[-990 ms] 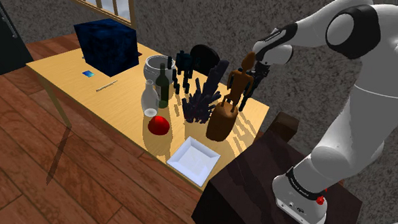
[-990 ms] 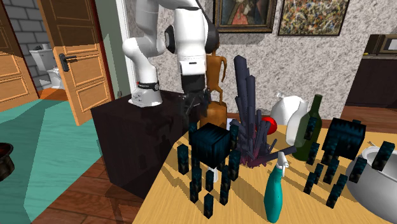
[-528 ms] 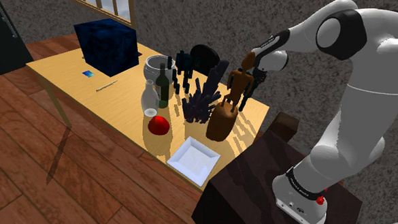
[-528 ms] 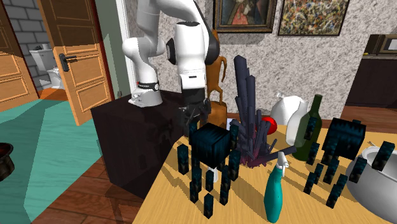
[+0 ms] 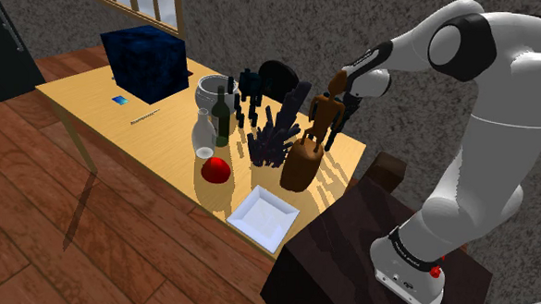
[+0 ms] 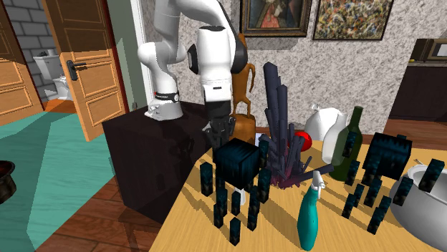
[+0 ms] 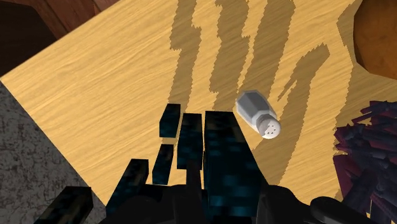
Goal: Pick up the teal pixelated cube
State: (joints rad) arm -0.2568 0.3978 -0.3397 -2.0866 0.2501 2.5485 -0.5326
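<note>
In the shoulder view we are watching the black two-finger tool (image 5: pixel 340 110) hanging over the light wooden counter (image 5: pixel 94 103) beside a brown carved figure (image 5: pixel 308 150). In the second exterior view it is hovering just above the dark teal pixelated cube (image 6: pixel 237 160). In the wrist view it is standing released, the cube below it, a white shaker (image 7: pixel 257 114) lying nearby.

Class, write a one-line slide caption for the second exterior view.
The robot arm's black gripper hangs over a dark teal blocky cube on a cluttered wooden table.
</note>
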